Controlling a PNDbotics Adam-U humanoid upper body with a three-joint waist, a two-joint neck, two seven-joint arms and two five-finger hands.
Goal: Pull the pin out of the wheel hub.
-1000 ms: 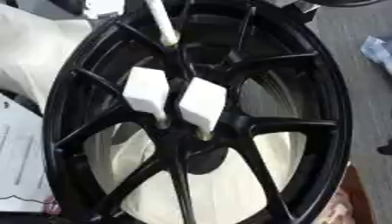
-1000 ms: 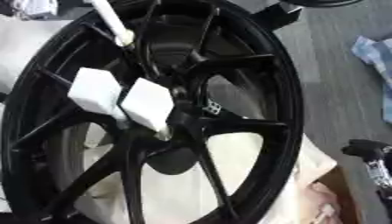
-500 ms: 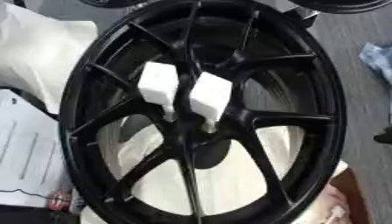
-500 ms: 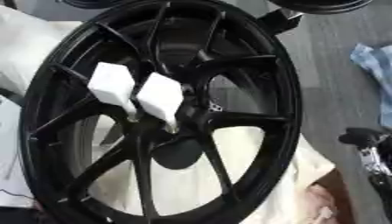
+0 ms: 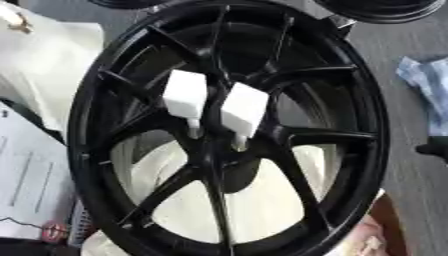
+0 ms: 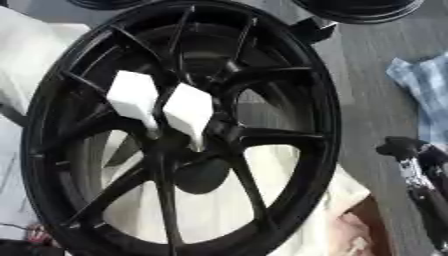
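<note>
A large glossy black alloy wheel with thin branching spokes [image 5: 229, 125] filled most of both views, lying face-up and tilted a little, on pale cream cloth that showed through the gaps between the spokes [image 5: 219, 210]. At its centre sat the dark hub [image 5: 216, 145], and two white pins with blocky, wedge-shaped heads stood in it side by side. The left white pin [image 5: 185, 97] and the right white pin [image 5: 243, 111] each narrowed to a short pale stem that ran down into the hub, so both were still seated; their heads stood just beside each other, nearly touching, and leaned toward the upper left. No hand touched either pin. In the right eye view a black jointed part of the robot's right hand [image 6: 418, 165] showed at the right edge, low and well apart from the wheel; whether its fingers were straight or curled could not be told. The left hand showed in neither view. White printed paper sheets [image 5: 31, 185] lay at the left edge beside the wheel, a blue-and-white checked cloth [image 6: 424, 92] lay on the grey floor to the right, and the rim of another black wheel [image 5: 381, 7] showed at the top.
</note>
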